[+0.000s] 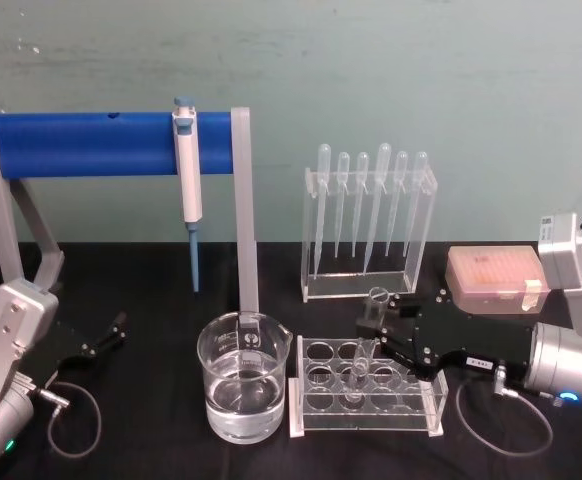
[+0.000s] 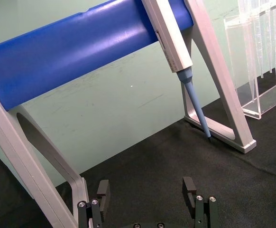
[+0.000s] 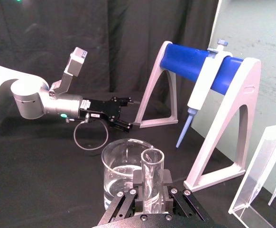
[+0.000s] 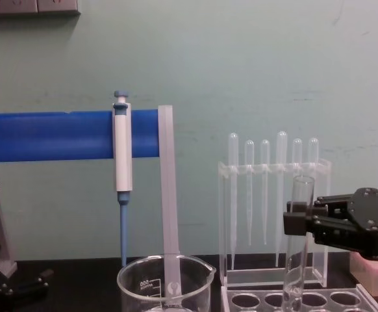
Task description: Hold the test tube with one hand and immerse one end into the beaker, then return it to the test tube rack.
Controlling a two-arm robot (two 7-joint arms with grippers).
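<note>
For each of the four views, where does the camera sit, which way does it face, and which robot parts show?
Head: high, looking down at the beaker; left gripper and right gripper show.
Chest: low, facing the wall; right gripper on the test tube.
Left wrist: faces the pipettor; own fingers open.
Right wrist: looks over the test tube toward the left gripper.
Shared: the pipettor shows in all four.

Clear test tube (image 1: 368, 345), clear beaker (image 1: 243, 374) with white marks, black right gripper (image 1: 374, 330) and left gripper (image 1: 117, 329), blue bar (image 1: 86, 143), blue-white pipettor (image 1: 188, 176), black table (image 1: 151, 280), pink box (image 1: 495, 274).
</note>
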